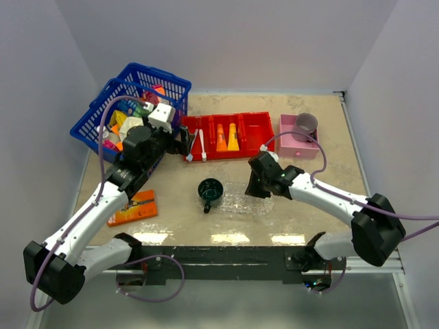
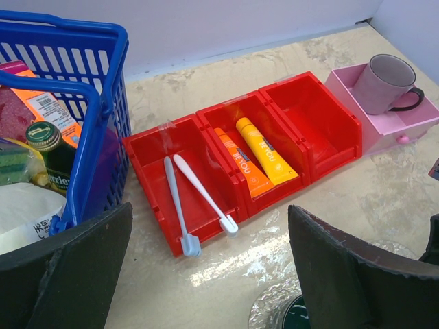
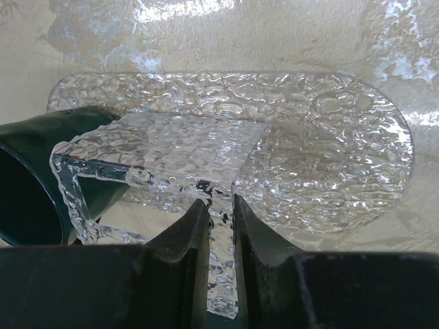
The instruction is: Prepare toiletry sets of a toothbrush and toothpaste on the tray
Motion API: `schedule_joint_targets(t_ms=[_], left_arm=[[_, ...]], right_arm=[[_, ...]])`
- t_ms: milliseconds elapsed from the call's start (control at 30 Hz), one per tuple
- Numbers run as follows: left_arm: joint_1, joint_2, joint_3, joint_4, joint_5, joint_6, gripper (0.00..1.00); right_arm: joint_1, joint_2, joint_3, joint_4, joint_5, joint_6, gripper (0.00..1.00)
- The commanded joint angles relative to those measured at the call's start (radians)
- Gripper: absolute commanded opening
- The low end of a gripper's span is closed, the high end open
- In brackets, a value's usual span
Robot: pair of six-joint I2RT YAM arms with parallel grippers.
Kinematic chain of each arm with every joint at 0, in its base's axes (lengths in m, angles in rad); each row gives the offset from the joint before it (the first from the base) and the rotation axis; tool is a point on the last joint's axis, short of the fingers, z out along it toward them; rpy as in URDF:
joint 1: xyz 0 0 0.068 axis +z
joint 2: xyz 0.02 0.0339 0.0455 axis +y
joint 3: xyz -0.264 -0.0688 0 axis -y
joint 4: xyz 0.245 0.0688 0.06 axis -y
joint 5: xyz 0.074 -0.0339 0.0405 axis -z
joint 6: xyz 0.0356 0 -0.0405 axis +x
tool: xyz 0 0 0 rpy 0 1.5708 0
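Two white toothbrushes (image 2: 175, 199) lie in the left compartment of the red bin (image 2: 322, 113). An orange tube (image 2: 240, 164) and a yellow-orange tube (image 2: 264, 149) lie side by side in its middle compartment. My left gripper (image 2: 209, 267) hovers open just in front of the toothbrushes, holding nothing. The clear bumpy oval tray (image 3: 329, 151) lies flat on the table. My right gripper (image 3: 219, 205) is shut on the edge of a second clear bumpy tray piece (image 3: 171, 147), which is tilted up over the oval tray's left part.
A dark green cup (image 1: 210, 191) stands upright at the tray's left end. The blue basket (image 1: 130, 103) of items stands at the back left. At the back right is a pink box (image 1: 296, 144) with a mug (image 1: 305, 125). An orange flat pack (image 1: 134, 208) lies near the left arm.
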Motion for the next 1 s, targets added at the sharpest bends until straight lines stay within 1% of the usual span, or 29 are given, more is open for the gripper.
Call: schedule_joint_targets(t_ms=[0,67,100,200,467,500,667,700,833,967], left_arm=[[0.002,0.001,0.011,0.013,0.016,-0.005,0.99],[0.002,0.003,0.011,0.011,0.017,-0.005,0.99],[0.002,0.001,0.013,0.011,0.017,-0.005,0.99],[0.002,0.004,0.013,0.010,0.020,-0.005,0.99],[0.002,0.009,0.013,0.010,0.018,-0.005,0.99],[0.002,0.009,0.013,0.010,0.018,-0.005,0.99],[0.002,0.009,0.013,0.008,0.017,-0.003,0.99],[0.002,0.009,0.015,0.008,0.015,-0.003,0.99],[0.002,0.009,0.013,0.006,0.010,-0.002,0.99],[0.002,0.010,0.013,0.008,0.006,0.000,0.99]], right_arm=[[0.008,0.007,0.016,0.009,0.035,0.010,0.24],[0.006,0.007,0.020,0.005,0.039,0.010,0.27],[0.006,0.005,0.020,0.005,0.040,0.010,0.31],[0.008,0.004,0.020,0.006,0.041,0.010,0.37],[0.008,-0.001,0.022,0.014,0.047,0.016,0.46],[0.006,-0.002,0.023,0.011,0.050,0.016,0.48],[0.006,-0.025,0.039,-0.009,0.073,0.002,0.54],[0.006,-0.030,0.040,-0.015,0.082,-0.001,0.57],[0.006,-0.060,0.057,-0.032,0.116,-0.022,0.59],[0.006,-0.099,0.091,-0.081,0.167,-0.045,0.57]])
